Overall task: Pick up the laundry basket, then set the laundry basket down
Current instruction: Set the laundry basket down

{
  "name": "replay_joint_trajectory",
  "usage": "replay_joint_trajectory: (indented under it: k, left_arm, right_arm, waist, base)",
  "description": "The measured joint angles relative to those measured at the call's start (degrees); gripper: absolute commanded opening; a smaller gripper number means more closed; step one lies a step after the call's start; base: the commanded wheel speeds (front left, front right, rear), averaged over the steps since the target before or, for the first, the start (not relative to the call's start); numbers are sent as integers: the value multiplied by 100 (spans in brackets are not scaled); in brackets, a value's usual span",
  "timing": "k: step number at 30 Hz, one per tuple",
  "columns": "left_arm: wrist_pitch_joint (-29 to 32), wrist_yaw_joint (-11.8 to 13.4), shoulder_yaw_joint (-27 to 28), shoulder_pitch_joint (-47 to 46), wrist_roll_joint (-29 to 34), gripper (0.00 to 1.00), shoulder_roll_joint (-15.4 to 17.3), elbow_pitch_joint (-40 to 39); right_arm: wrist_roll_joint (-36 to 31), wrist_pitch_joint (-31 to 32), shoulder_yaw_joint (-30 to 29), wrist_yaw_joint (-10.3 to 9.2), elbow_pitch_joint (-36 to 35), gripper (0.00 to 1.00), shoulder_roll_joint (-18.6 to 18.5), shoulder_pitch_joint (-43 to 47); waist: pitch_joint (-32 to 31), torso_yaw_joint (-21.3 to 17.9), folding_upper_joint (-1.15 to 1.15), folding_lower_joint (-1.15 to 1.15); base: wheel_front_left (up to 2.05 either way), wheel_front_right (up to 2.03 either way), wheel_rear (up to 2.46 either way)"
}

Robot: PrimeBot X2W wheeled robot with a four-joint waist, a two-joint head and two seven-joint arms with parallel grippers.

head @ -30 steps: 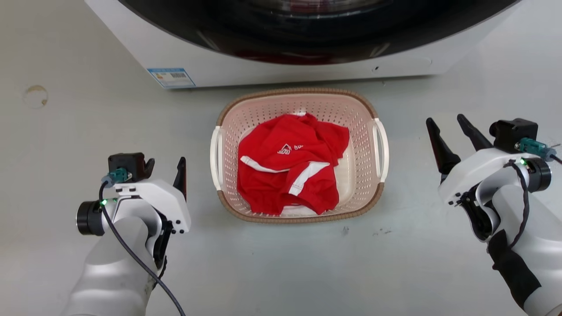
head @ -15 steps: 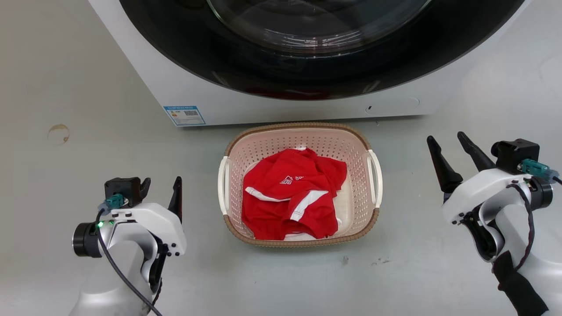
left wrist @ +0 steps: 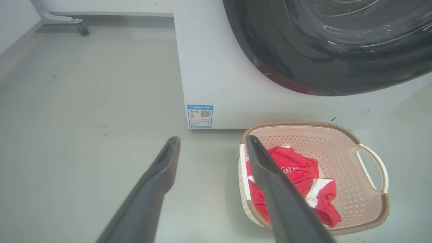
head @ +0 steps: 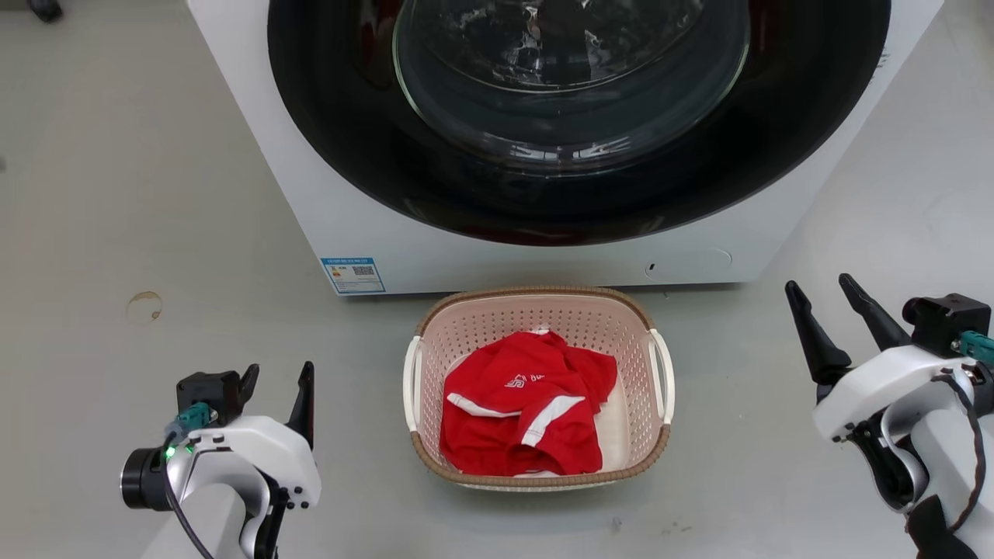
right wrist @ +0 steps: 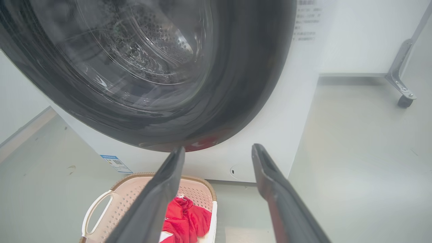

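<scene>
Basket (head: 536, 295) sat on the floor (head: 116, 194) right in front of the washer (head: 373, 233), long axis running left-right along it, handles (head: 666, 380) at the ends. A red shirt (head: 528, 411) hid most of its bottom. The left gripper (head: 279, 369) and right gripper (head: 818, 283) hung spread wide and empty, well off to either side. The washer's top was cut off.
</scene>
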Motion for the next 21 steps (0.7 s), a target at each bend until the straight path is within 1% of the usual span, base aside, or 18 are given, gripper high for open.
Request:
replay_joint_trajectory:
  k: [7,14,17,18,21]
  left_arm:
    - [0,9,103,487,86,100,126,-602]
    - [0,159,215,1117,85,100,266,-1329]
    - [18,319,249,1413,79,100,361,-1690]
    - [44,392,263,1596,77,100,410,-1976]
    - [222,571,263,1862,78,100,497,-2492]
  right_arm:
    - [-1,0,-211,0,-374,100,-207,475]
    - [-1,0,-623,0,-745,100,-423,983]
    - [-1,1,-864,0,-901,100,-481,1238]
    - [-2,0,-991,-1,-990,100,-506,1407]
    - [-15,0,-1136,-1,-1139,100,-517,1653]
  waist:
    - [-378,87,0,0]
    - [-673,185,0,0]
    - [-795,217,0,0]
    - [-869,237,0,0]
    - [-959,273,0,0]
  base:
    - [0,0,0]
    - [0,0,0]
    - [0,0,0]
    - [0,0,0]
    - [0,0,0]
